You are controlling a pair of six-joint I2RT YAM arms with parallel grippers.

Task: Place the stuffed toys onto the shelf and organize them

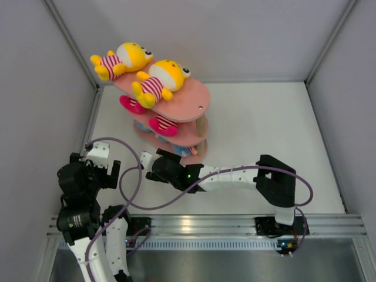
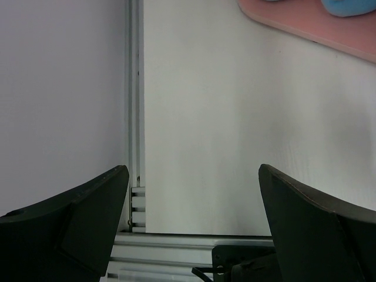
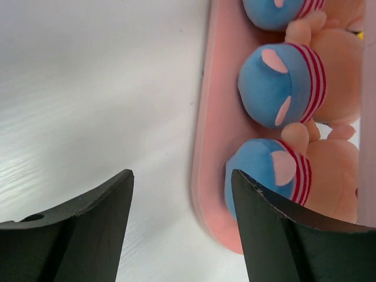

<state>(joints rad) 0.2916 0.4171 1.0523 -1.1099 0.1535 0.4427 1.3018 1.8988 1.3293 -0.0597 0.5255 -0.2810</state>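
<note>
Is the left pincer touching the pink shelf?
Apart. The left wrist view shows bare white table between the open left pincer and the shelf, whose bottom board sits far off.

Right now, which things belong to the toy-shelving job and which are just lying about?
Job: shelf, yellow toys, pink toys, blue-shirted toys.
Just there: purple cable, metal rail.

Bright, even overhead light. Faint soft shadow under the shelf on the bench. Glare spot on the metal rail. Wrist views: jaws dark, slightly soft up close; bench dull grey-white.
</note>
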